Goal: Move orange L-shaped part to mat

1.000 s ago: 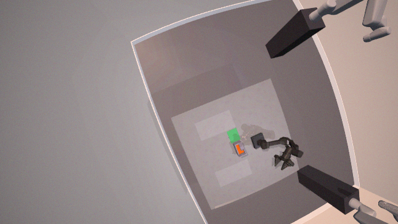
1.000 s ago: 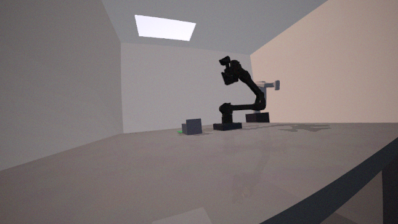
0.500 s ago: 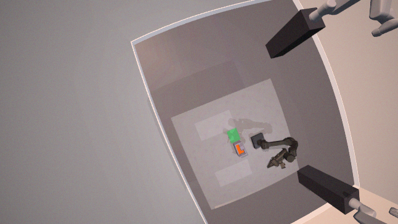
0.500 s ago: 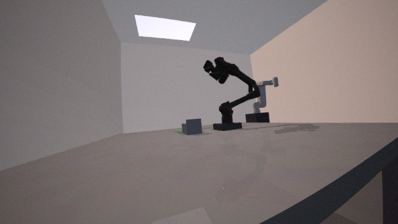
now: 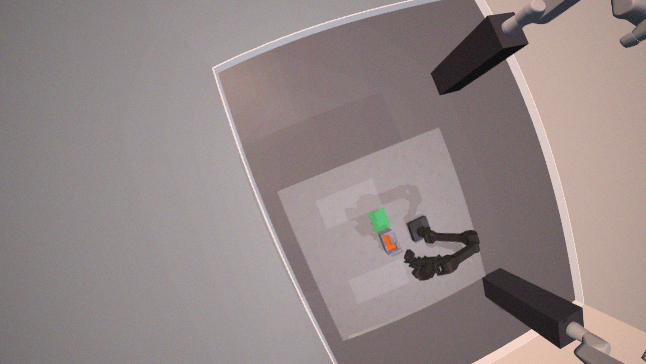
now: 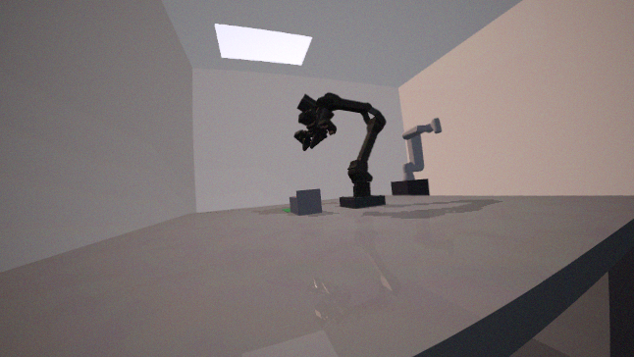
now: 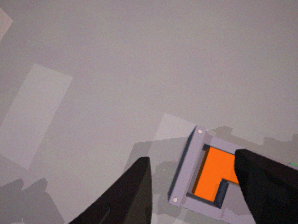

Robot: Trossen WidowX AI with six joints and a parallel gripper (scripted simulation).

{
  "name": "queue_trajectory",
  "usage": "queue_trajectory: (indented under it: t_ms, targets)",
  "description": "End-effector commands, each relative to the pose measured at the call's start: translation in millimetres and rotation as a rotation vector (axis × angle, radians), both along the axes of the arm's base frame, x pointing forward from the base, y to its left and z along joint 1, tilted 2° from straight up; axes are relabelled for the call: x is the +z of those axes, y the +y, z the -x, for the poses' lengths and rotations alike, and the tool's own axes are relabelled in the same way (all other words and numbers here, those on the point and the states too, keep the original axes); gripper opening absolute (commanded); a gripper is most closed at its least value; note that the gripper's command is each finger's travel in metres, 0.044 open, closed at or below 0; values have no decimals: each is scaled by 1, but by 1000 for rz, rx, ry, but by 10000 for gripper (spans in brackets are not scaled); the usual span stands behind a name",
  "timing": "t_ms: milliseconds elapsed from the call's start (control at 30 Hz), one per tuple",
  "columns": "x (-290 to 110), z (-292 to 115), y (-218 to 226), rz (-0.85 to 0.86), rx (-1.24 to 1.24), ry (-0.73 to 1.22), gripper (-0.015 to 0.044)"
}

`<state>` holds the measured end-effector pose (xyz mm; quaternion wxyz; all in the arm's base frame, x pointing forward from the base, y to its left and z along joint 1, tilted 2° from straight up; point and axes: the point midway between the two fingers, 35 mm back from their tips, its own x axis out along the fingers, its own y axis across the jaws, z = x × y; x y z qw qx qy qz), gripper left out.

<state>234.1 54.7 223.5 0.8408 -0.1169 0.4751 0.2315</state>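
One pale table [image 5: 310,280] carries everything we see, curved front edge, plain walls around. Orange L-shaped part [image 5: 390,243] sits flush in the grey tray [image 5: 395,252]; green mat [image 5: 378,219] touches the tray's far side. Our gripper [image 5: 407,256] hangs high above the table just beside the tray, fingers half-closed on nothing. Two dark blocks [image 5: 475,52] stand well apart.

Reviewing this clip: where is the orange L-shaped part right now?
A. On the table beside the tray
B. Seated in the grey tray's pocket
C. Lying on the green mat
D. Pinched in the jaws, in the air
B: the top and wrist views show the orange L-shaped part lying in the grey tray, with the gripper high above the table and holding nothing.
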Motion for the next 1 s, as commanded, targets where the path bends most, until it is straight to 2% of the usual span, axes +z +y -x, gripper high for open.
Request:
queue_trajectory:
  t_ms: [0,200,500,767,967]
  targets:
    - [-39,-15,-2,49,-184,262,180]
    - [-87,-24,-4,189,-417,528,180]
    - [-91,-25,-4,195,-424,535,180]
    - [-160,-23,-5,195,-424,535,180]
    - [-163,-23,-5,195,-424,535,180]
